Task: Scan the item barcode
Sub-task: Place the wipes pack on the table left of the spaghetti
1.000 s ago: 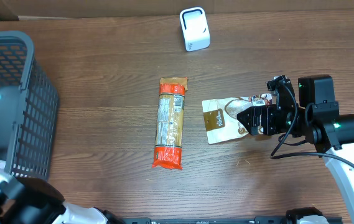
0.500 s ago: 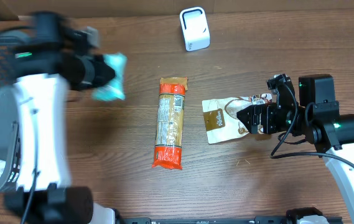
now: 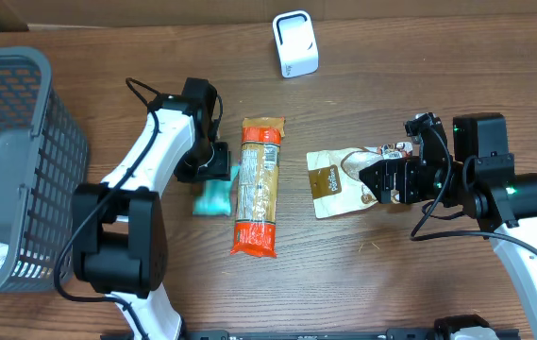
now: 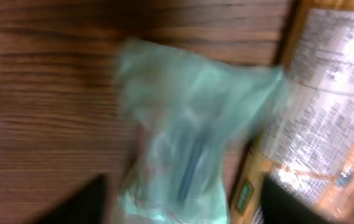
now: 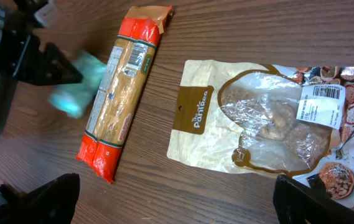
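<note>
A teal packet (image 3: 213, 196) is falling towards the table just left of the orange pasta packet (image 3: 259, 187). My left gripper (image 3: 213, 170) hangs right over the teal packet's upper end. In the left wrist view the teal packet (image 4: 189, 143) is blurred between wide-apart dark fingers (image 4: 89, 205), with gaps on both sides, so the left gripper (image 4: 183, 208) is open. My right gripper (image 3: 381, 181) hovers open over the right part of a beige pouch (image 5: 257, 118), whose barcode label (image 5: 318, 102) faces up. The white scanner (image 3: 294, 43) stands at the back.
A dark mesh basket (image 3: 60, 142) fills the left side of the table. The pasta packet (image 5: 124, 87) and the teal packet (image 5: 77, 87) are close together, left of the pouch (image 3: 339, 181). A cardboard edge runs along the back.
My left arm swung out from the basket side with the teal packet, came down beside the pasta packet and opened its jaws, letting the packet go. The right arm stayed still.
</note>
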Available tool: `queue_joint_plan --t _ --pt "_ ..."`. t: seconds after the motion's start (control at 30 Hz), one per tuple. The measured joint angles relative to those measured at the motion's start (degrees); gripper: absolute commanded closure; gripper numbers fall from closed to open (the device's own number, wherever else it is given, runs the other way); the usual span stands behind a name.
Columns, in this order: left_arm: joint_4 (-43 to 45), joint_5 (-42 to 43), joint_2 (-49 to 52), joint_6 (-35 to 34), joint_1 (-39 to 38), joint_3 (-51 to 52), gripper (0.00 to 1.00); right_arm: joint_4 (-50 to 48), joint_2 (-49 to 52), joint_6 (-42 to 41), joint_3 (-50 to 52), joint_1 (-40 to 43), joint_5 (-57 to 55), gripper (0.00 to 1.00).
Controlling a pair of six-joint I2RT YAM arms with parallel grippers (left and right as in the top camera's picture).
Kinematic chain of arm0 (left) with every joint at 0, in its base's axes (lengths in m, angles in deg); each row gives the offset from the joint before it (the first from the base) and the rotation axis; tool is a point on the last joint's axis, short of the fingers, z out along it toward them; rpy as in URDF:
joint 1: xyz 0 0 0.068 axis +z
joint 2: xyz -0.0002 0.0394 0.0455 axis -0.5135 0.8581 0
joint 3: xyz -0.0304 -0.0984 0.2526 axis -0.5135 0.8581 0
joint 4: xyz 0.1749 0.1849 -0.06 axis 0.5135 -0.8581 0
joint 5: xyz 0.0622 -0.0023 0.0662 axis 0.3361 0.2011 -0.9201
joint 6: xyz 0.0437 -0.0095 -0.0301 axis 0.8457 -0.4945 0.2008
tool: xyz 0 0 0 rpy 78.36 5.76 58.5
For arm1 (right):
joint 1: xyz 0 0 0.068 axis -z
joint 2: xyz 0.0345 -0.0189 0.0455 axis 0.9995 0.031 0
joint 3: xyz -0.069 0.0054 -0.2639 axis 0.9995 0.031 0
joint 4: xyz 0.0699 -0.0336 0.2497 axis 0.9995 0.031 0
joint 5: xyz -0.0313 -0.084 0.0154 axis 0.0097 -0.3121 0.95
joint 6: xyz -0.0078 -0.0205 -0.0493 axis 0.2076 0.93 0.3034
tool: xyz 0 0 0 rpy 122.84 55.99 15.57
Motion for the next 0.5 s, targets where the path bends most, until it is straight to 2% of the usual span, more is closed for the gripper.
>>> queue_joint_plan --t 0.13,0.23,0.37,0.5 --pt "-3.0 -1.0 0.0 -0.1 0.0 -1.7 0.01 -0.1 0.0 0.0 0.0 0.0 0.0 0.0" --pt "-8.5 -1.9 0.0 -0.1 0.0 -7.9 0.0 -0.3 0.0 0.0 0.0 0.0 0.0 0.0" --pt "-15.4 -3.0 -0.3 -0.1 1.0 -24.0 0.0 -0.3 0.0 0.0 0.0 0.0 0.0 0.0" --pt "-22.0 -3.8 -3.8 -0.3 5.4 -41.9 0.0 -0.3 0.0 0.0 0.0 0.0 0.0 0.0"
